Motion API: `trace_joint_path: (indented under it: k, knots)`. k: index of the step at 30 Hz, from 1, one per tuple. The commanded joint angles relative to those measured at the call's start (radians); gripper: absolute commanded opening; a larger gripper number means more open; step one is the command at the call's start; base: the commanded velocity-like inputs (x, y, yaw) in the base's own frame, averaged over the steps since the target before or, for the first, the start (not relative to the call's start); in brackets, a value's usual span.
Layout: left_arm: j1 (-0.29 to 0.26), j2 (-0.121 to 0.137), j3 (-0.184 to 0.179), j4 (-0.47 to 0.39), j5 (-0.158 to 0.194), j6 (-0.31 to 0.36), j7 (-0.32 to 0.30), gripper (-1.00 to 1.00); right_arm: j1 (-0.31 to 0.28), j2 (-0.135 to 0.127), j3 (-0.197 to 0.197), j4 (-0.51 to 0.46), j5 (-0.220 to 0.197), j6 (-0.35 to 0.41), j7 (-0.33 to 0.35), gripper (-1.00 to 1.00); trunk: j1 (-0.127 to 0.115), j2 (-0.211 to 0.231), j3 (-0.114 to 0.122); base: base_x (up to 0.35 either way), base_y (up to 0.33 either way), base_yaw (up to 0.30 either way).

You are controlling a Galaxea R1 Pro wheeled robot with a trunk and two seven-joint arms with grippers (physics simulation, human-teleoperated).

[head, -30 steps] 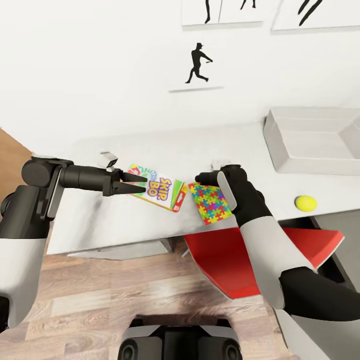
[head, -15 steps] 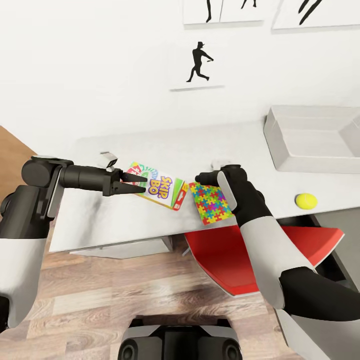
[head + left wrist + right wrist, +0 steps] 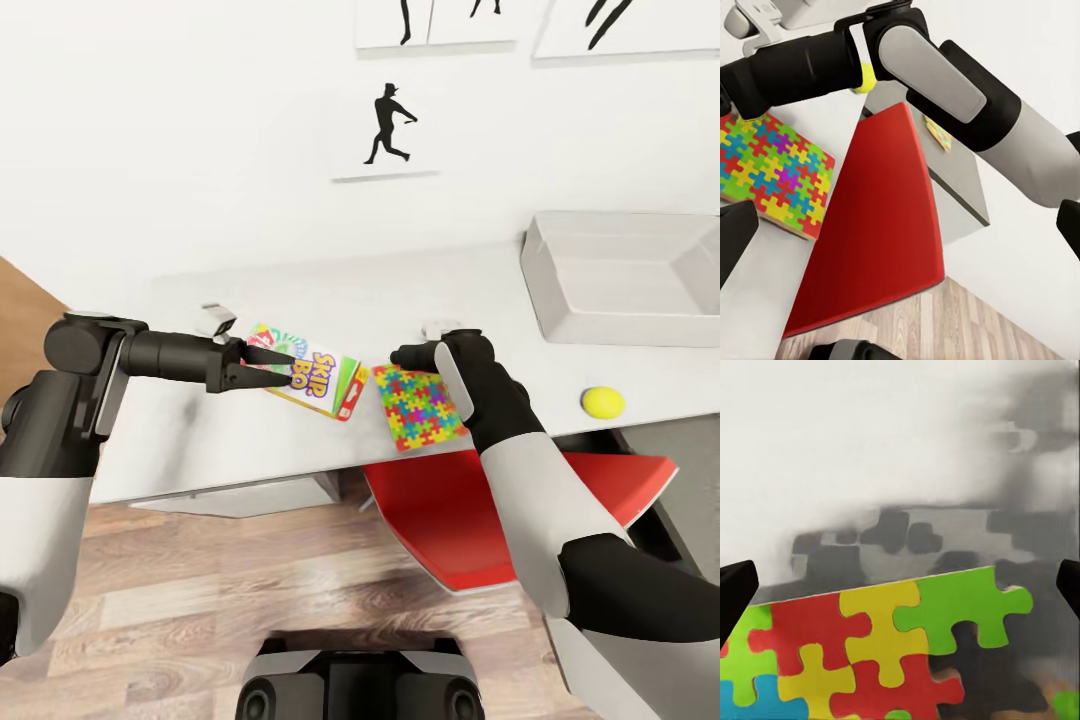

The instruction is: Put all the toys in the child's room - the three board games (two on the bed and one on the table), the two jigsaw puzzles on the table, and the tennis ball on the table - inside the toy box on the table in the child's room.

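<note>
The white SKIP BO board game [image 3: 312, 378] lies flat on the pale table [image 3: 190, 440], tilted. My left gripper [image 3: 288, 365] reaches in from the left, open, its fingertips over the box's left end. Just right of the box lies a jigsaw puzzle [image 3: 417, 408] [image 3: 766, 174]. My right gripper [image 3: 900, 585] hangs open over that puzzle's far edge, jaws wide with nothing between them. The tennis ball [image 3: 603, 402] [image 3: 865, 76] rests near the table's front edge at the right. The toy box [image 3: 560, 300] stands empty at the back right. A second multicoloured square [image 3: 938, 133] shows past my right arm.
A red chair [image 3: 470, 525] is pushed under the table's front edge, below the puzzle. The white wall behind carries black baseball-player pictures [image 3: 385, 125]. Wood-plank floor [image 3: 200, 600] runs in front of the table and past its left end.
The whole picture has shifted slightly, so the table's things sit a little further left. Both arms hold the same pose and both grippers stay open.
</note>
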State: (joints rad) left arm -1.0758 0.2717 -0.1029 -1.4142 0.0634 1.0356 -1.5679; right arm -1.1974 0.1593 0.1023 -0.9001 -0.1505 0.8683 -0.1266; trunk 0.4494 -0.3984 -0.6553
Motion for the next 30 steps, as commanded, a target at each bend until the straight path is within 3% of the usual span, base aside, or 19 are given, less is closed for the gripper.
trace_joint_path:
  k: [1,30]
  knots:
    - [-0.001,0.001,0.0,0.0,0.003,0.011,-0.001,1.0,-0.001,0.0,0.002,-0.001,-0.011,0.003,-0.01,1.0,0.001,-0.002,-0.001,0.0,-0.221,0.0]
    - [-0.001,0.001,0.003,0.0,0.005,0.011,-0.001,1.0,0.001,-0.011,0.004,-0.001,-0.012,0.003,-0.01,1.0,0.001,-0.002,-0.001,-0.031,-0.014,0.0]
